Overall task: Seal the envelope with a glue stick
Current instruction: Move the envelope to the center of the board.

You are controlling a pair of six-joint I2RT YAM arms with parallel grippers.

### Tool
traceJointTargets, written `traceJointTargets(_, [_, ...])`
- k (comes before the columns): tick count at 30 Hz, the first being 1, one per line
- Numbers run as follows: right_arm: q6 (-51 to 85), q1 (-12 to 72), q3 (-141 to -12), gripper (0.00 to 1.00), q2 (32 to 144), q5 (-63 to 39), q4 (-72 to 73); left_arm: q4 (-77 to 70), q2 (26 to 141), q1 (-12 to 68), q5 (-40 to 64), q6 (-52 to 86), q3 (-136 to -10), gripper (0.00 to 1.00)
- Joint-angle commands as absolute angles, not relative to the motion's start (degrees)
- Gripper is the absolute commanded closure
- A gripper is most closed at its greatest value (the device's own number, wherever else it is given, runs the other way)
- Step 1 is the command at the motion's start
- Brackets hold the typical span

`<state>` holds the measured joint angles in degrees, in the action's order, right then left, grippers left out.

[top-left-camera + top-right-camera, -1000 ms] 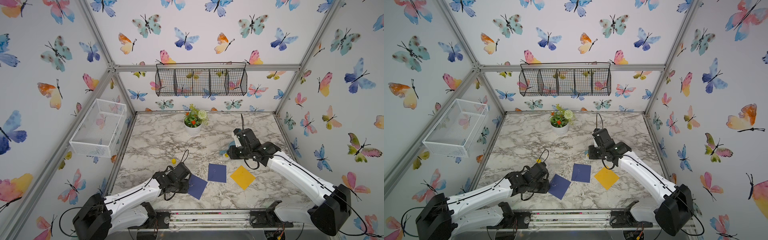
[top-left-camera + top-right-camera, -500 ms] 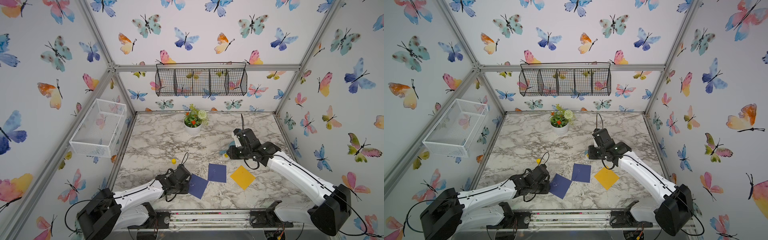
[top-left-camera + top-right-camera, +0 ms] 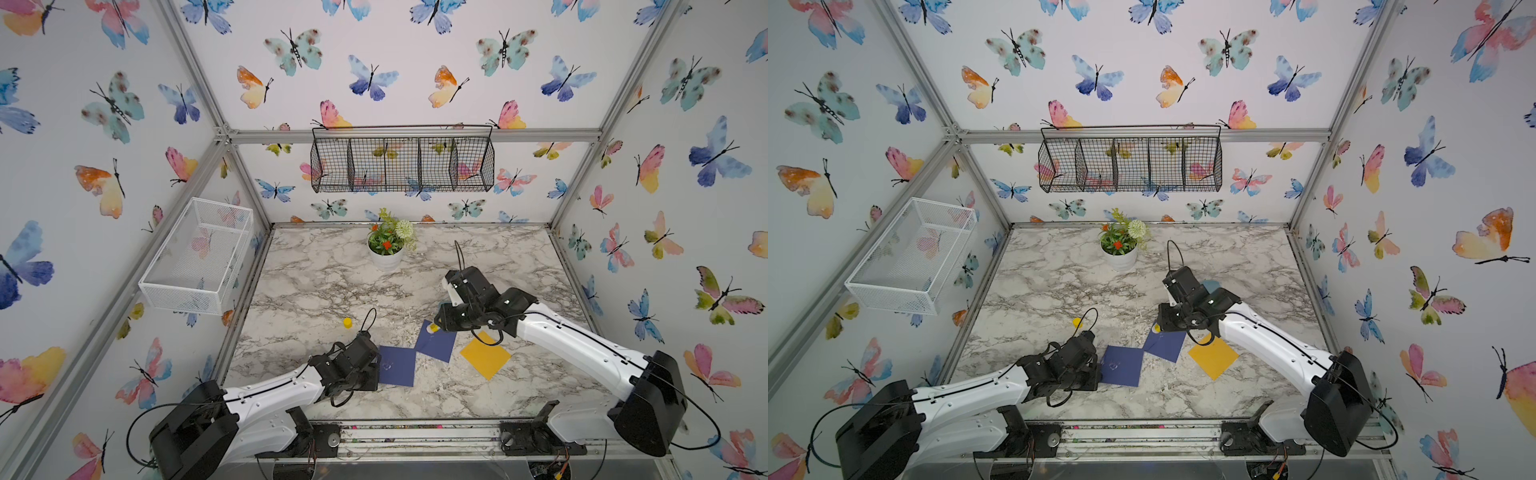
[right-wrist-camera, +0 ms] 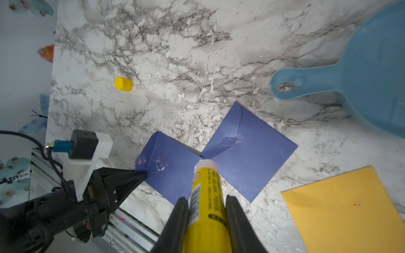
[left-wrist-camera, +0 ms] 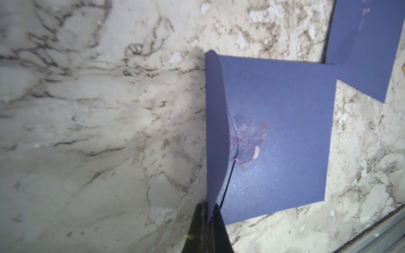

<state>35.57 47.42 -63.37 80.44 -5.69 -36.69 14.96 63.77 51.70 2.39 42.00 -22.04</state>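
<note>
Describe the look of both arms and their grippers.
The left arm and right arm have white shells with black joints and loose black cables. The left gripper and right gripper are black with tapering fingers; a white bracket carries the left's black camera.

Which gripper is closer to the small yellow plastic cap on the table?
Left. The left gripper pinches a blue paper envelope near the cap; the right gripper, holding the yellow glue stick, hangs by a second blue envelope.
</note>
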Motion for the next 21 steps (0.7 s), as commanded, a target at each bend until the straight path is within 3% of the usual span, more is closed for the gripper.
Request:
traceJointTargets(1, [39.28, 52.54, -65.11, 0.98, 83.75, -3.07, -35.88, 15.54, 63.29, 52.3, 4.93, 40.96, -20.49, 0.97])
traceJointTargets(9, [42.9, 62.42, -69.65, 0.97, 93.54, 2.56, -35.9, 10.36, 60.86, 52.53, 7.54, 40.52, -17.04, 0.97])
traceJointTargets(21, [42.5, 70.07, -75.79, 0.97, 103.0, 10.46, -37.79, 8.84, 58.01, 52.43, 9.27, 39.86, -13.8, 0.97])
